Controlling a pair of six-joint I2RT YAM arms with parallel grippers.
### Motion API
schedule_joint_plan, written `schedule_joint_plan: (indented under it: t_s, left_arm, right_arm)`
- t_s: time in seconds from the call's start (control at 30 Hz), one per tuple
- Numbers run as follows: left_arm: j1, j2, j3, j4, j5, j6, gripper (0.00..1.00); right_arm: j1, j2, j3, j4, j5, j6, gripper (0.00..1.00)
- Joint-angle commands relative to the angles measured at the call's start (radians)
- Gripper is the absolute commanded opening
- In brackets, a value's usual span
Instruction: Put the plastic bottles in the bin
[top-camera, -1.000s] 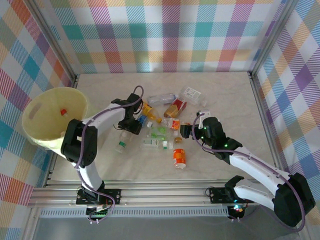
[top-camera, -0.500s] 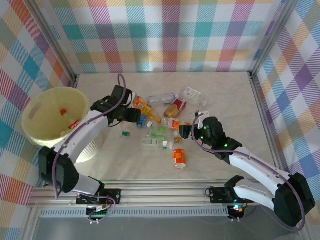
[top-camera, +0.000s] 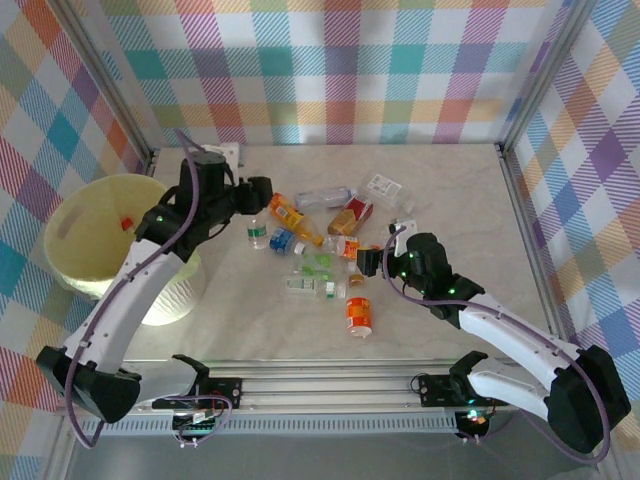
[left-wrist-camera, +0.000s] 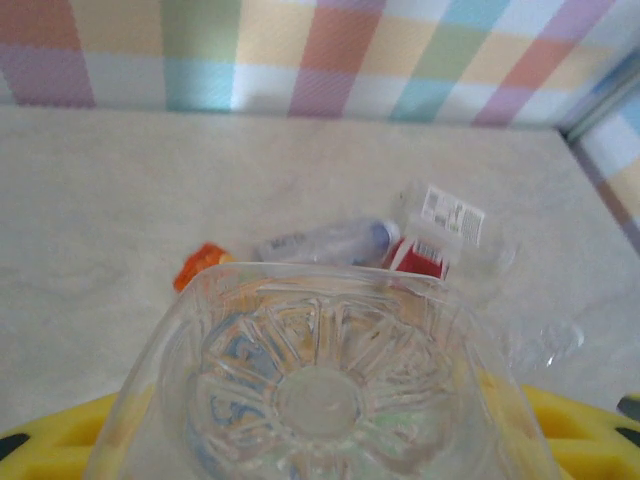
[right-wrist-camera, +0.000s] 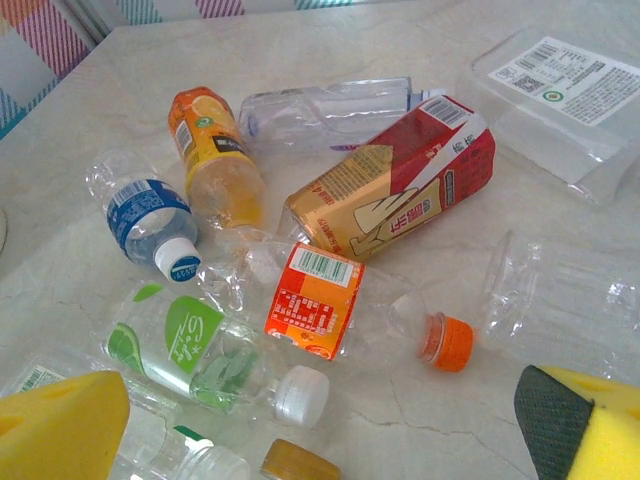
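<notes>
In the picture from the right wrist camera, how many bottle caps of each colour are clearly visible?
White caps: 3
Orange cap: 1
Brown cap: 1
Total: 5

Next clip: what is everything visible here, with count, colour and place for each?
Bin: one, pale yellow with white ribbed base, table's left side.
Bottle in bin: one, red cap, inside.
Loose bottles: about ten, clear, with orange, red, blue or green labels, clustered mid-table.
Held bottle: one, clear, in the left hand.
Table: one, pale marbled.
Walls: coloured plaid, on three sides.
Left hand: shut on the bottle, between bin and cluster.
Right hand: open, at the cluster's right edge.
</notes>
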Motion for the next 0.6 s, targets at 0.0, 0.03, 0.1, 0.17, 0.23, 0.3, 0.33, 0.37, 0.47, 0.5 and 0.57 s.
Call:
schedule_joint_plan:
  t_s: [0.0, 0.03, 0.1, 0.17, 0.23, 0.3, 0.33, 0.37, 0.47, 0.5, 0.57]
  left_arm:
    - [0.015, -0.040, 0.094, -0.021, -0.110, -0.039, 0.43]
    - [0.017, -0.045, 0.111, -0.028, -0.131, -0.032, 0.42]
    - [0.020, -0.056, 0.133, -0.026, -0.169, -0.009, 0.43]
    - [0.023, -0.064, 0.159, -0.035, -0.236, 0.012, 0.43]
    - [0.026, -0.071, 0.180, -0.050, -0.310, 0.027, 0.43]
    - [0.031, -0.086, 0.188, -0.054, -0.384, 0.042, 0.43]
    - [0.035, -0.096, 0.189, -0.052, -0.416, 0.049, 0.43]
    - [0.041, -0.105, 0.188, -0.051, -0.457, 0.055, 0.43]
    - [0.063, -0.120, 0.199, -0.069, -0.595, 0.060, 0.42]
    - [0.074, -0.125, 0.199, -0.071, -0.628, 0.064, 0.42]
    - [0.108, -0.135, 0.205, -0.075, -0.670, 0.074, 0.42]
  right_arm:
    - [0.006, 0.017, 0.003, 0.037, -0.018, -0.030, 1.00]
    - [0.006, 0.023, 0.007, 0.037, -0.020, -0.032, 1.00]
    - [0.006, 0.030, 0.015, 0.039, -0.027, -0.036, 1.00]
    - [0.006, 0.035, 0.020, 0.040, -0.030, -0.039, 1.00]
    - [0.006, 0.035, 0.021, 0.039, -0.033, -0.039, 1.00]
    - [0.006, 0.035, 0.020, 0.038, -0.037, -0.039, 1.00]
    - [0.006, 0.033, 0.020, 0.039, -0.038, -0.039, 1.00]
    - [0.006, 0.032, 0.021, 0.040, -0.043, -0.041, 1.00]
    - [0.006, 0.023, 0.012, 0.066, -0.126, -0.077, 1.00]
    - [0.006, 0.016, 0.005, 0.086, -0.167, -0.091, 1.00]
    - [0.006, 0.008, -0.001, 0.110, -0.238, -0.112, 1.00]
